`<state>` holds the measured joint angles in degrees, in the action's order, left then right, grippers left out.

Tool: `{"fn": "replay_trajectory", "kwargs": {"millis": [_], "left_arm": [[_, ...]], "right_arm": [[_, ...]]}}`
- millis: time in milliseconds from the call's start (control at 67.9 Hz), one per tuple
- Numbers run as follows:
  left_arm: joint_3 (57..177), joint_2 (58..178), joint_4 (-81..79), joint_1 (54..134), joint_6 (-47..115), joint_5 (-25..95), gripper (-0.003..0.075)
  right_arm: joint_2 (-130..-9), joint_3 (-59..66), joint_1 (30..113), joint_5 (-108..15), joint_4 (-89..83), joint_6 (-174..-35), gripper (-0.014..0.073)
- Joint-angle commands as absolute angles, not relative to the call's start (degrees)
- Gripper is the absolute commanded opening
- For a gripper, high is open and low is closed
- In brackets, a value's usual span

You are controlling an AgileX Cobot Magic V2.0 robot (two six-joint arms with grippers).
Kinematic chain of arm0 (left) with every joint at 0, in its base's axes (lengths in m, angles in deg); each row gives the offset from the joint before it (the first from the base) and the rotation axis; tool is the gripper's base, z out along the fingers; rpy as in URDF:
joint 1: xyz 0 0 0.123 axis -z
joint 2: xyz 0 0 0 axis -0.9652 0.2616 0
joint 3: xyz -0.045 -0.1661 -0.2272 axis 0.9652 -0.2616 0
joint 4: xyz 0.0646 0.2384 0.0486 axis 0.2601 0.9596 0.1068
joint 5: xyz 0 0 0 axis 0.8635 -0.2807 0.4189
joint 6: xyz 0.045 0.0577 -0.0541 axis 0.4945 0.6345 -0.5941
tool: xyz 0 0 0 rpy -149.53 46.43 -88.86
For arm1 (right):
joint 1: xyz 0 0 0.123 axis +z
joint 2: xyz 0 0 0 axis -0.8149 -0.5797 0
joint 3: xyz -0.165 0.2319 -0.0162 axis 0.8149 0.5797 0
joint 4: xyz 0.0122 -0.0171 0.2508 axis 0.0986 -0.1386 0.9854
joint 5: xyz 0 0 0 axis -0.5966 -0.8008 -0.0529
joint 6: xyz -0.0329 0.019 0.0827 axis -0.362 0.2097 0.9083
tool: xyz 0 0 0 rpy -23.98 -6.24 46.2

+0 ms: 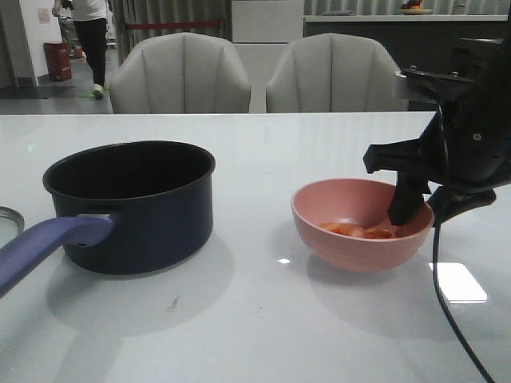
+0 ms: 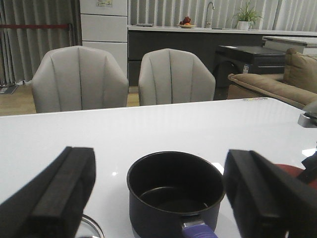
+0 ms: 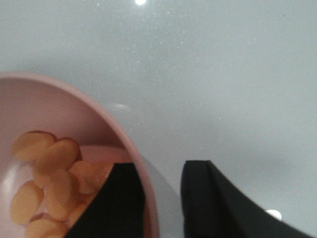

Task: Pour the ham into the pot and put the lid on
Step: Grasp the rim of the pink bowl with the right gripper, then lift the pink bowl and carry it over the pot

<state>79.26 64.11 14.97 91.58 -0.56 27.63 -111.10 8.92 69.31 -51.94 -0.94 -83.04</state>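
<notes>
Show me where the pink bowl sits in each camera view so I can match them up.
Front view: pink bowl right of centre, right gripper fingers straddling its far-right rim.
Left wrist view: only a red sliver at the right edge.
Right wrist view: fills the lower left, ham inside.
Shared landmark: the pot, front and left wrist views only.

Bare white table [image 1: 263, 319] between pot [image 1: 136, 203] at left and pink bowl [image 1: 359, 227] at right, passable. Pot mouth open from above. Purple handle [image 1: 48, 243] barring near-left corner, lid [image 1: 8, 219] edge just beyond. Right gripper [image 1: 417, 209] straddling bowl's right rim, blocking that side. Far table open to the chairs [image 1: 255, 76].
</notes>
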Motion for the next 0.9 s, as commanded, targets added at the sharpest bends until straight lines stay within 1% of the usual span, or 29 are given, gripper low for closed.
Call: {"fn": "replay_trajectory", "kwargs": {"millis": [0, 74, 339, 457, 574, 677, 884], "left_arm": [[80.8, 64.7, 14.7, 92.0, -0.5, 32.2, 0.0565], [80.8, 64.7, 14.7, 92.0, -0.5, 32.2, 0.0564], [80.8, 64.7, 14.7, 92.0, -0.5, 32.2, 0.0564], [80.8, 64.7, 14.7, 92.0, -0.5, 32.2, 0.0564], [80.8, 64.7, 14.7, 92.0, -0.5, 32.2, 0.0564], [80.8, 64.7, 14.7, 92.0, -0.5, 32.2, 0.0564], [80.8, 64.7, 14.7, 92.0, -0.5, 32.2, 0.0564]], "right_arm": [[-109.0, 7.1, 69.4, -49.0, 2.0, -83.2, 0.0127], [-108.8, 7.1, 69.4, -49.0, 3.1, -83.2, 0.0140], [-105.5, 6.9, 69.3, -48.1, 4.5, -83.2, 0.0139], [-103.6, 4.5, 69.4, -51.3, 4.4, -85.0, 0.0139], [-102.3, -1.1, 70.9, -56.6, 4.4, -88.4, 0.0139], [-102.7, -7.5, 74.4, -61.9, 4.4, -89.4, 0.0139], [-107.5, -20.1, 82.6, -64.6, 4.4, -89.4, 0.0139]]}}
